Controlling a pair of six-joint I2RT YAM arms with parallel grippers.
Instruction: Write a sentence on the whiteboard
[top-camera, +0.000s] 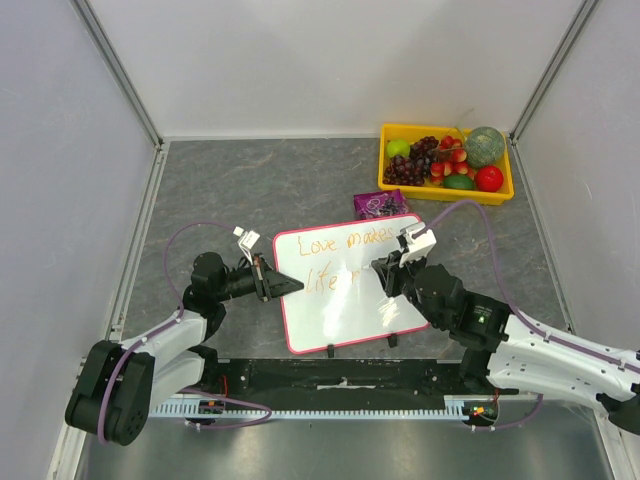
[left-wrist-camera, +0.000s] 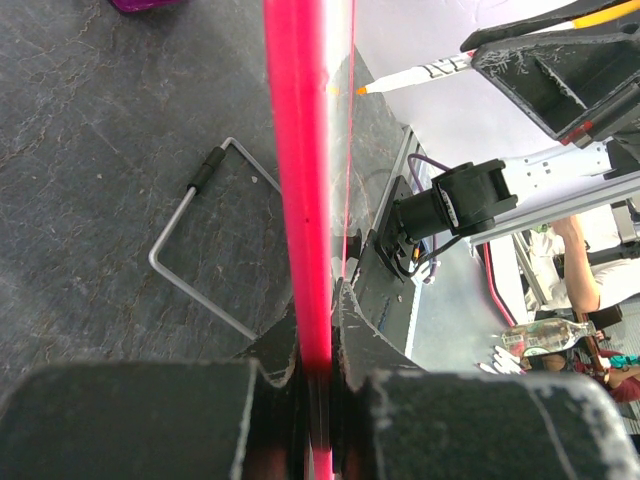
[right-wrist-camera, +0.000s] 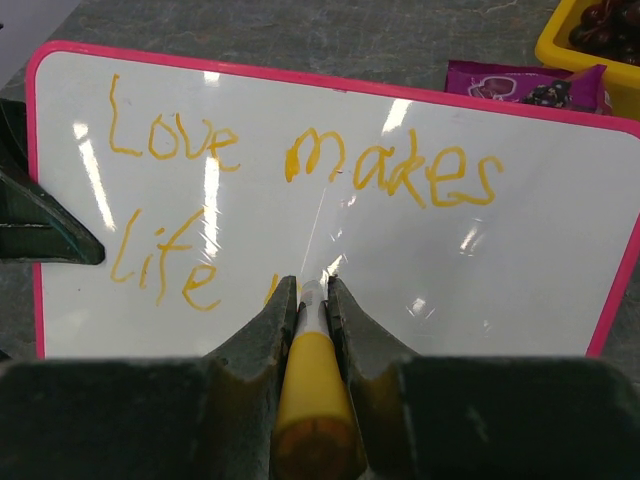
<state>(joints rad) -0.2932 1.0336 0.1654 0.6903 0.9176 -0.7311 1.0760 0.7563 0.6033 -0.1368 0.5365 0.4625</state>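
Left claw (top-camera: 266, 281) clamped on whiteboard (top-camera: 345, 315) left frame edge. Right claw (right-wrist-camera: 312, 292) gripping orange marker (right-wrist-camera: 311, 375), tip at board surface right of "life". Sentence (right-wrist-camera: 300, 165) reads "Love makes life".

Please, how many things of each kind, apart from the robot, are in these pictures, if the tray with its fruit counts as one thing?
whiteboard: 1
marker: 1
purple packet: 1
yellow fruit tray: 1
Total: 4
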